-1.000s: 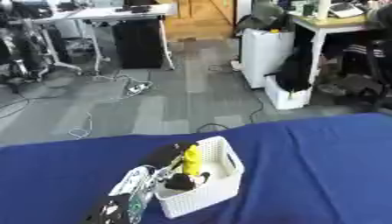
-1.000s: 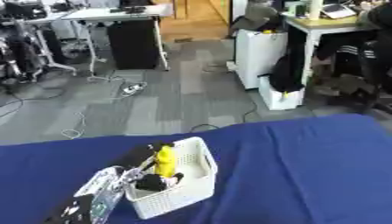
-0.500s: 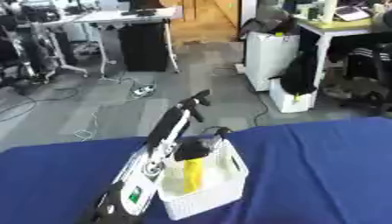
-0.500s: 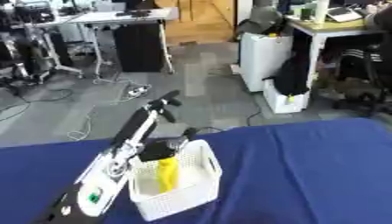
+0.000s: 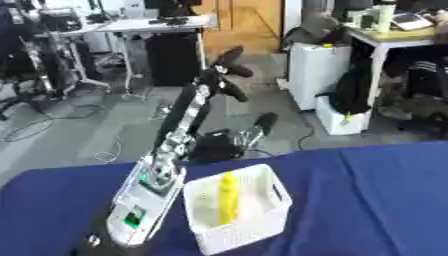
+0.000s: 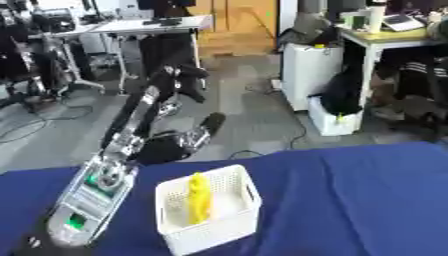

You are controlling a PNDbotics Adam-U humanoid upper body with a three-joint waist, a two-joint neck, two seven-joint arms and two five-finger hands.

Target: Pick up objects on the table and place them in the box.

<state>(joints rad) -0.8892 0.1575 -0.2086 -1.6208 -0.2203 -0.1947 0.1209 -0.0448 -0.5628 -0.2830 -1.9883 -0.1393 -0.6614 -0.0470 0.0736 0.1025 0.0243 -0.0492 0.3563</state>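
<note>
A white mesh box [image 5: 238, 210] sits on a bench [image 5: 376, 200] covered in blue cloth, towards the near left of the bench. Inside the box stands a yellow object [image 5: 227, 197], long and narrow. Its long axis runs nearly upright, its top leaning slightly towards the far wall of the box and reaching just above the rim. Its exact shape is too blurred to make out.

The robot's left arm [image 5: 171, 145] rises from the lower left corner and stretches up and away, passing just left of the box. Its white and silver forearm section lies beside the box's left wall. The left hand [image 5: 229, 80] is raised high above the bench's far edge, well above the box, seen against the office floor. Its fingers look spread open and hold nothing, though blur makes this uncertain. The right hand does not show.

Beyond the bench lies a grey floor [image 6: 254, 125] with cables. A white cabinet [image 6: 302, 72] stands at the far right, desks [image 6: 149, 25] at the far left. Nothing stands between the box and the rest of the bench.
</note>
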